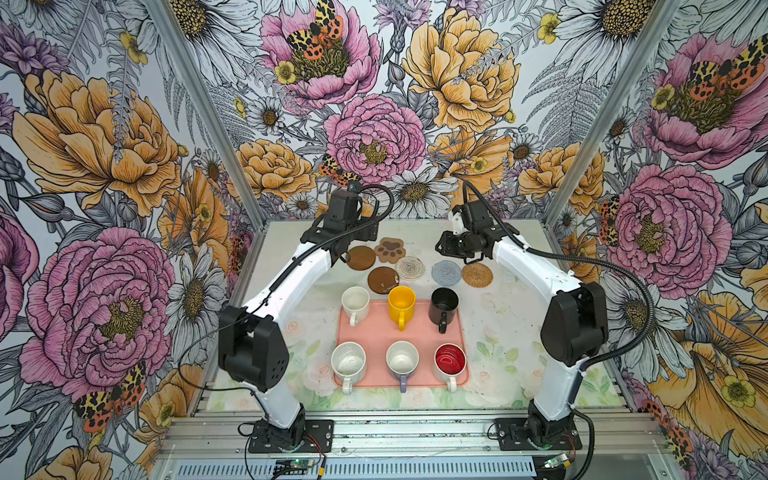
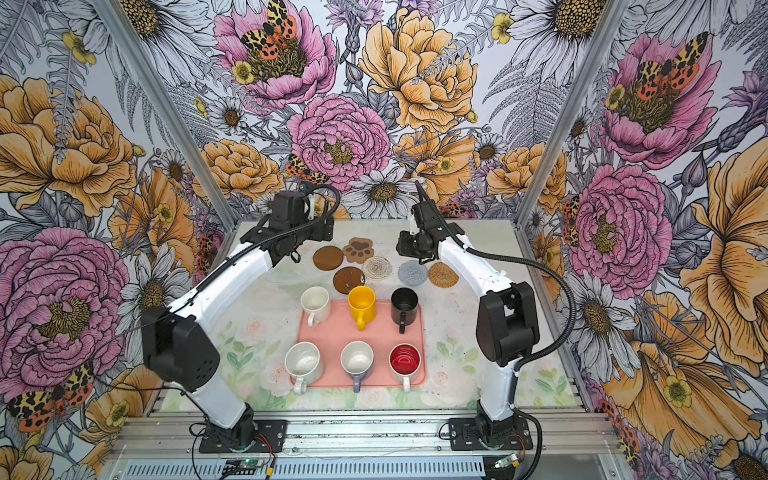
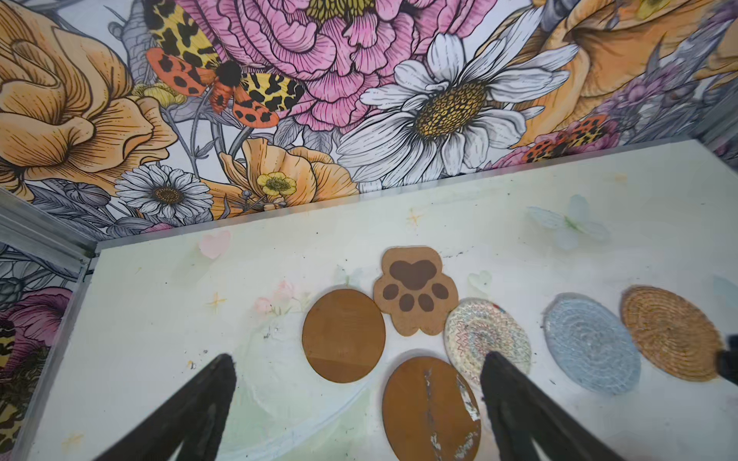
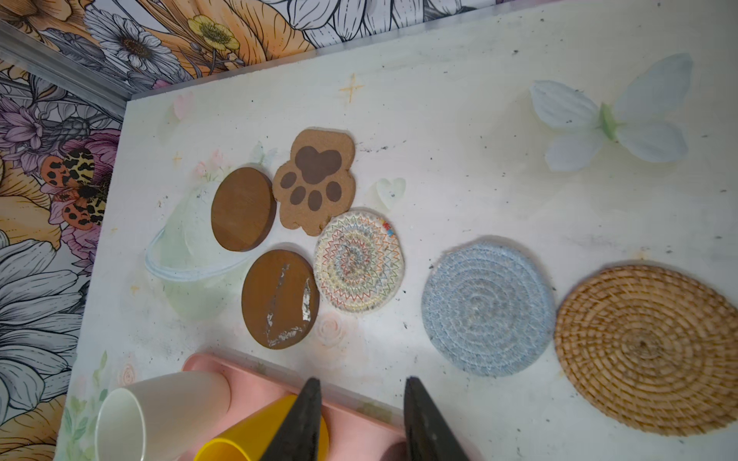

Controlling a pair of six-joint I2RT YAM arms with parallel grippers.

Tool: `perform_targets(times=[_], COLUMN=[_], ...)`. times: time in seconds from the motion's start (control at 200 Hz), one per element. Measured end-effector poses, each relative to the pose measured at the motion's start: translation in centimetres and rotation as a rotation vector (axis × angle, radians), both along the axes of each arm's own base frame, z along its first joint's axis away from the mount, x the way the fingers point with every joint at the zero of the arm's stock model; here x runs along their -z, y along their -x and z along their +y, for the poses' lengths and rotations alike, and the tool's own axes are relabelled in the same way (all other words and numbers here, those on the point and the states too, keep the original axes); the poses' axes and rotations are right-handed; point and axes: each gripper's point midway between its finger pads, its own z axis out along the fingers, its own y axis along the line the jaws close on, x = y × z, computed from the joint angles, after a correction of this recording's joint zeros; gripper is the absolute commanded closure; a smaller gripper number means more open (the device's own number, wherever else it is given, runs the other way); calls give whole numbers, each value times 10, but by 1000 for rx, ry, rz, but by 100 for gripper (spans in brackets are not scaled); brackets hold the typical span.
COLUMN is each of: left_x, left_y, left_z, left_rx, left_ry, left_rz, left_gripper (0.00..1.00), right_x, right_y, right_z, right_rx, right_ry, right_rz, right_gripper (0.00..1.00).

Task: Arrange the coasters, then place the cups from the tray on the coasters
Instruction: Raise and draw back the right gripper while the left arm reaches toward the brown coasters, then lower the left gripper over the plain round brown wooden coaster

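Arranging looks unfinished: left gripper (image 3: 359, 361) and right gripper (image 4: 362, 384), both parted and empty, should next free the crowded tan paw-shaped coaster (image 3: 415, 291).

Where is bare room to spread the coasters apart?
Bare table lies between the tray and the right arm, and along the back wall behind the paw coaster. Crowded: paw coaster, patterned coaster, far brown disc and scratched brown disc sit packed together.

Floral walls (image 1: 374, 124) surround a pale printed tabletop (image 1: 498, 328).
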Motion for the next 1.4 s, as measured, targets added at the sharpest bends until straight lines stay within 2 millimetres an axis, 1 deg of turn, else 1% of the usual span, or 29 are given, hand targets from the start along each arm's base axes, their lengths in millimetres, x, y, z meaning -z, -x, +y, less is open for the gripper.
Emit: perform_targets(times=[0.05, 0.08, 0.095, 0.11, 0.14, 0.145, 0.16, 0.19, 0.305, 0.365, 0.435, 0.51, 0.61, 0.796, 0.881, 1.046, 1.286, 1.401], left_x=[17, 24, 32, 36, 48, 53, 55, 69, 107, 123, 136, 144, 152, 159, 169, 186, 192, 204], left_y=[-15, -20, -26, -28, -35, -37, -38, -45, -58, -64, -71, -79, -88, -106, -113, -114, -111, -106], left_z=[-1, -1, -2, -2, -3, -3, -3, -3, -6, -7, -9, -9, -4, 0, 1, -6, -9, -8], left_rx=[-12, -17, -21, -24, -28, -28, -29, -32, -36, -35, -36, -42, -58, -75, -77, -48, -32, -29], left_ry=[-45, -62, -79, -86, -112, -121, -126, -147, -197, -211, -221, -221, -216, -205, -203, -186, -176, -185], left_rz=[41, 57, 76, 84, 111, 121, 126, 154, 238, 274, 300, 312, 320, 304, 308, 336, 351, 381], left_gripper=[3, 3, 2, 2, 2, 2, 2, 1, 1, 1, 1, 1, 1, 2, 2, 3, 6, 8], right_x=[0, 1, 1, 3, 0, -1, -3, -5, -12, -12, -11, -13, -18, -23, -26, -31, -30, -31], right_y=[8, 15, 18, 21, 25, 26, 27, 32, 45, 51, 55, 55, 55, 52, 51, 50, 50, 50], right_z=[-5, -9, -11, -13, -15, -16, -16, -18, -23, -25, -27, -27, -28, -27, -25, -19, -17, -16], right_rx=[28, 47, 50, 62, 73, 81, 85, 100, 138, 155, 168, 176, 181, 187, 181, 167, 158, 153], right_ry=[-16, -24, -29, -32, -46, -52, -60, -76, -142, -166, -181, -193, -205, -227, -244, -285, -298, -303], right_rz=[-18, -20, -25, -25, -44, -49, -60, -72, -131, -146, -155, -173, -195, -216, -229, -245, -247, -250], right_gripper=[56, 56, 55, 55, 54, 54, 54, 54, 51, 50, 50, 50, 50, 50, 50, 50, 50, 50])
